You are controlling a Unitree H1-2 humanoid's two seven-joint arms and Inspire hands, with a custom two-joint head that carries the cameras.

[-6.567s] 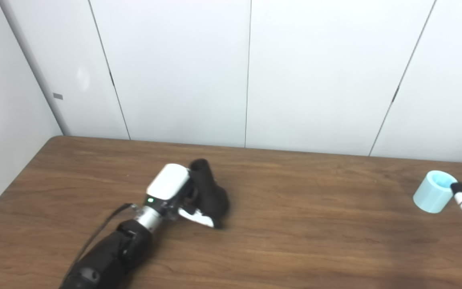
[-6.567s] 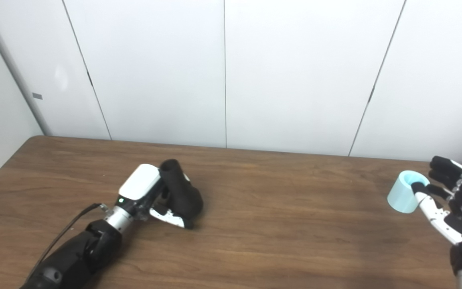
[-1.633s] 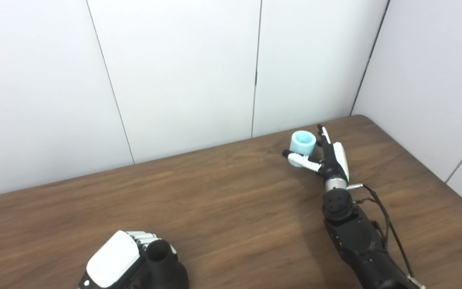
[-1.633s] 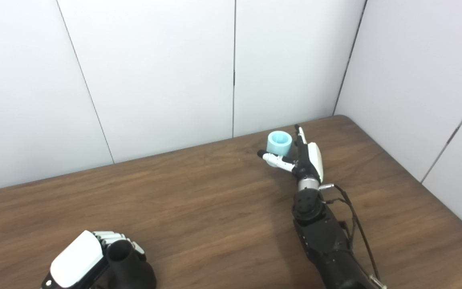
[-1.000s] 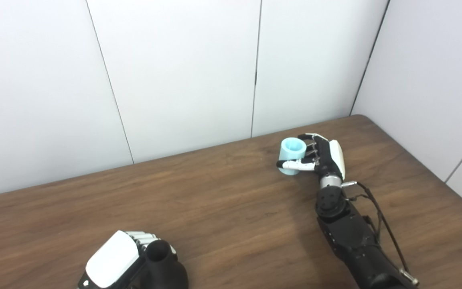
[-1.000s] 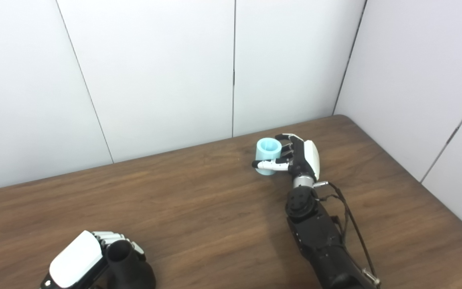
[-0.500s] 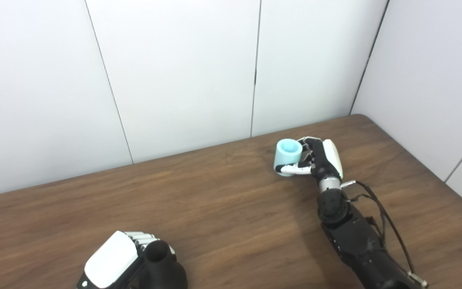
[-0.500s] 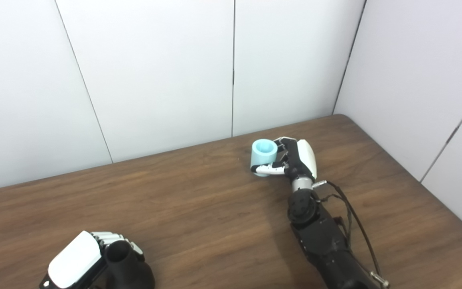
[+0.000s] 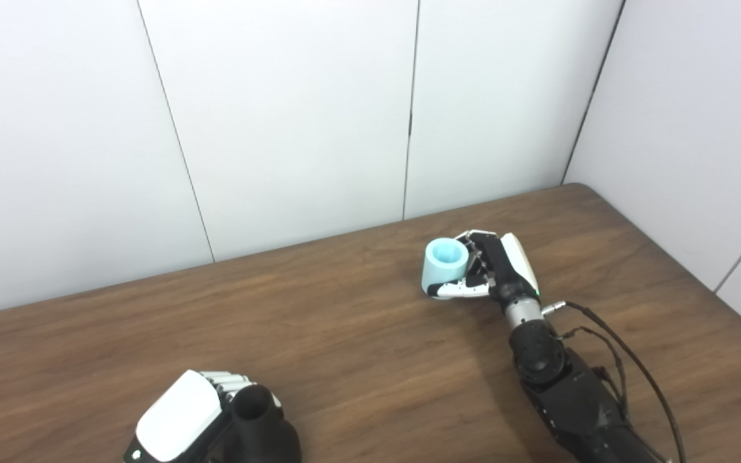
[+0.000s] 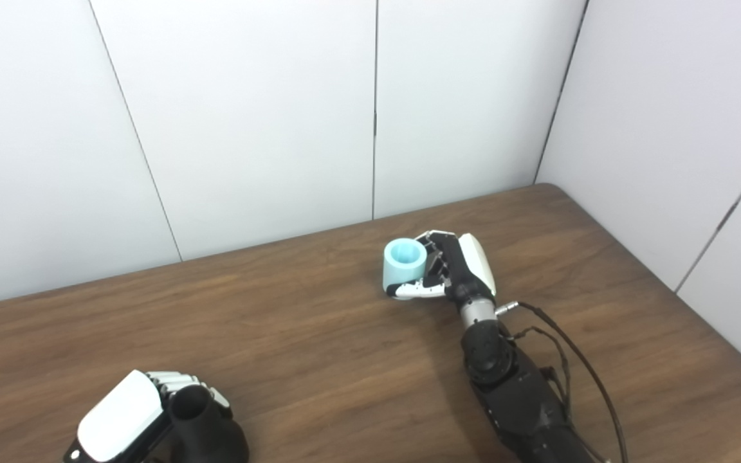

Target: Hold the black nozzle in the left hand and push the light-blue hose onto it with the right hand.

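I see the left robot hand clasping the black nozzle, well left of the light-blue hose. My right robot hand grips that hose above the counter.

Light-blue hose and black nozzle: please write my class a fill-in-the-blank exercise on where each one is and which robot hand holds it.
1. The short light-blue cylindrical hose is held by the ____ robot hand.
2. The black flared nozzle is held by the ____ robot hand.
3. The hose's open end faces ____.
4. The brown table is made of ____.

Missing words: right; left; up; wood
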